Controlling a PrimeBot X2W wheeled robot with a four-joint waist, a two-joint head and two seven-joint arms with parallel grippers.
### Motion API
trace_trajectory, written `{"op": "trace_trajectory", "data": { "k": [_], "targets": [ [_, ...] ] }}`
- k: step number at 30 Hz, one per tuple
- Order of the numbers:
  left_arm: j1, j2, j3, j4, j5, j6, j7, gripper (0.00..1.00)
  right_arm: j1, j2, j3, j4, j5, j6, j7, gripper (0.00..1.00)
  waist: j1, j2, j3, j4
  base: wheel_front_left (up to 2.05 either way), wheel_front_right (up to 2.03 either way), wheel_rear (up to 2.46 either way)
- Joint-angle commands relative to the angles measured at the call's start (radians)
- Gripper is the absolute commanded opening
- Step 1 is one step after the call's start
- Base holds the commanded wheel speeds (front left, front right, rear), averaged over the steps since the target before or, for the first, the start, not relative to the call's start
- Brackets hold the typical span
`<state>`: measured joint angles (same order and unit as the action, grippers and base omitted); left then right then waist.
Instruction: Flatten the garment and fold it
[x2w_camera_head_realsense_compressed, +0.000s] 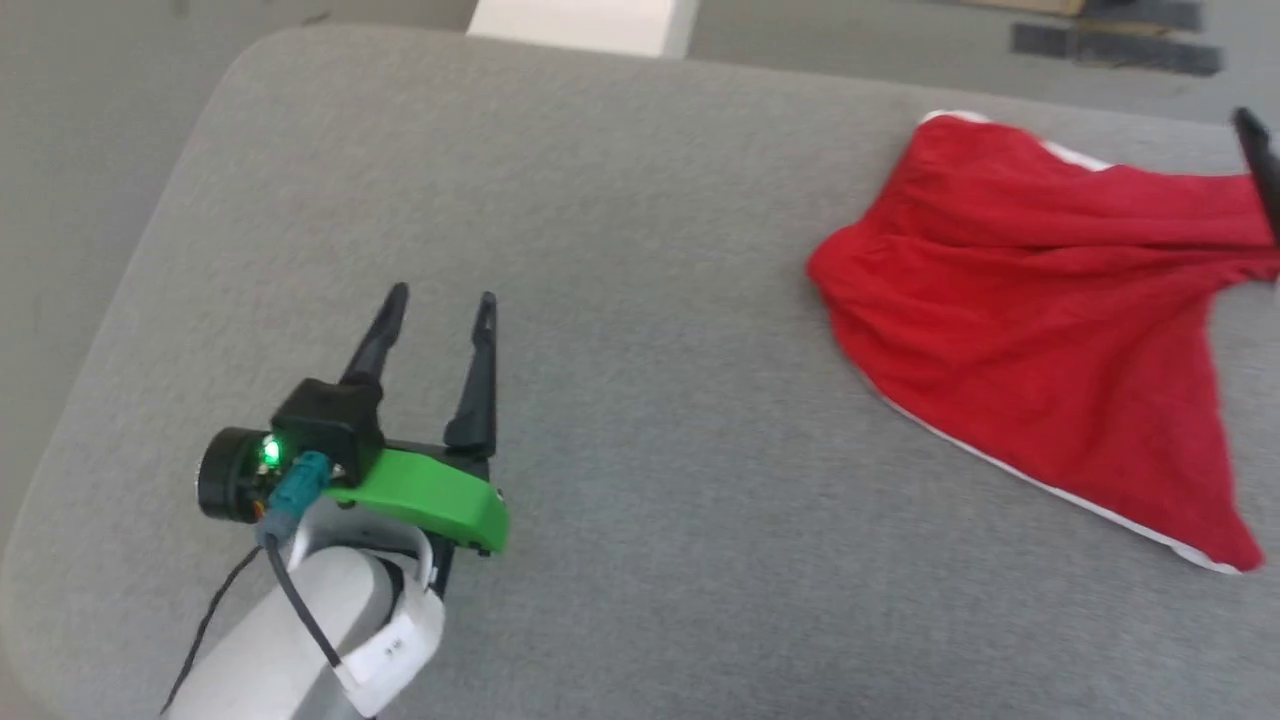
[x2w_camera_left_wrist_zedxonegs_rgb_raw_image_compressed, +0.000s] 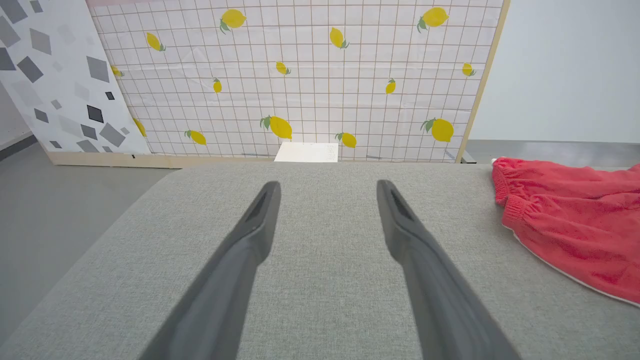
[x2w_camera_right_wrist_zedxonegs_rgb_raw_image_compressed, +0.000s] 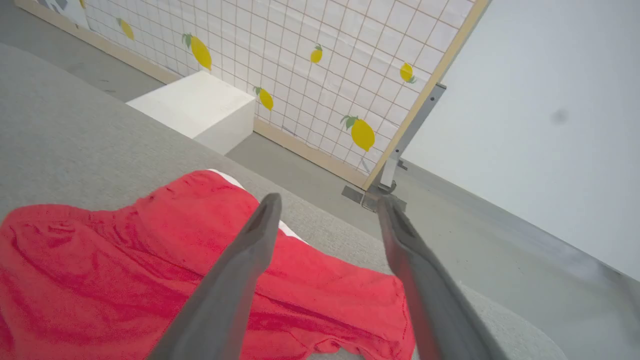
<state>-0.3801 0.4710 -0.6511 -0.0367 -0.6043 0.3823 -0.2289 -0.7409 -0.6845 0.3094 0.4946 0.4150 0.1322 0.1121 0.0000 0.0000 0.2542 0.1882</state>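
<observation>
garment (x2w_camera_head_realsense_compressed: 1030, 300) cut off, rt edge, head view

- My left gripper (x2w_camera_head_realsense_compressed: 442, 294): two long, dark, tapered fingers above a bright green bracket (x2w_camera_head_realsense_compressed: 430, 495)
- Left of the bracket: a black round module (x2w_camera_head_realsense_compressed: 232, 478) with a green light, and a teal plug (x2w_camera_head_realsense_compressed: 300, 487)
- Below the bracket: my pale forearm (x2w_camera_head_realsense_compressed: 250, 650), a white band (x2w_camera_head_realsense_compressed: 395, 640) and a thin black cable (x2w_camera_head_realsense_compressed: 297, 605)

Site: robot test lab/staged set; evidence: freestanding lemon-print backdrop panel (x2w_camera_left_wrist_zedxonegs_rgb_raw_image_compressed: 310, 80) w/ wood frame, metal support strut (x2w_camera_right_wrist_zedxonegs_rgb_raw_image_compressed: 406, 142); geometric-print panel (x2w_camera_left_wrist_zedxonegs_rgb_raw_image_compressed: 50, 75) adj.; bare grey floor (x2w_camera_left_wrist_zedxonegs_rgb_raw_image_compressed: 50, 210); fabric-covered work table (x2w_camera_head_realsense_compressed: 640, 300)
</observation>
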Motion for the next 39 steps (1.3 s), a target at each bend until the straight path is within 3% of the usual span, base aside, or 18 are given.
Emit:
{"op": "trace_trajectory", "data": {
  "k": [1, 6, 10, 16, 24, 31, 36, 39],
  "targets": [
    [-0.004, 0.006, 0.007, -0.002, -0.011, -0.001, 0.004, 1.0, 0.034, 0.014, -0.007, -0.015, 0.013, -0.002, -0.034, 1.0, 0.0, 0.0, -0.058, -0.063, 0.0, 0.0, 0.0],
    [0.01, 0.02, 0.009, -0.008, -0.035, -0.011, 0.025, 1.0, 0.145, 0.067, -0.039, -0.094, 0.026, -0.002, -0.125, 1.0, 0.0, 0.0, -0.08, -0.108, 0.0, 0.0, 0.0],
    [0.021, 0.028, -0.001, -0.006, -0.054, -0.024, 0.054, 1.0, 0.271, 0.14, -0.123, -0.168, 0.003, -0.002, -0.158, 1.0, 0.0, 0.0, -0.087, -0.137, 0.0, 0.0, 0.0],
    [0.034, 0.038, -0.028, -0.006, -0.09, -0.06, 0.113, 1.0, 0.492, 0.313, -0.276, -0.345, -0.132, -0.002, -0.18, 1.0, 0.0, 0.0, -0.084, -0.181, 0.0, 0.0, 0.0],
    [0.002, 0.069, -0.076, -0.003, -0.149, -0.126, 0.274, 1.0, 0.669, 0.535, -0.403, -0.521, -0.282, -0.002, -0.113, 1.0, 0.0, 0.0, -0.049, -0.245, 0.0, 0.0, 0.0],
    [-0.195, 0.089, -0.105, -0.004, -0.199, -0.185, 0.544, 1.0, 0.697, 0.584, -0.43, -0.61, -0.327, -0.002, -0.08, 1.0, 0.0, 0.0, 0.043, -0.305, 0.0, 0.0, 0.0],
    [-0.385, 0.054, -0.113, 0.055, -0.256, -0.212, 0.759, 1.0, 0.696, 0.6, -0.432, -0.643, -0.333, -0.002, -0.082, 1.0, 0.0, 0.0, 0.12, -0.346, 0.0, 0.0, 0.0],
    [-0.462, 0.025, -0.105, 0.121, -0.298, -0.224, 0.836, 1.0, 0.687, 0.611, -0.426, -0.648, -0.335, -0.002, -0.089, 1.0, 0.0, 0.0, 0.158, -0.371, 0.0, 0.0, 0.0]
  ]
}}
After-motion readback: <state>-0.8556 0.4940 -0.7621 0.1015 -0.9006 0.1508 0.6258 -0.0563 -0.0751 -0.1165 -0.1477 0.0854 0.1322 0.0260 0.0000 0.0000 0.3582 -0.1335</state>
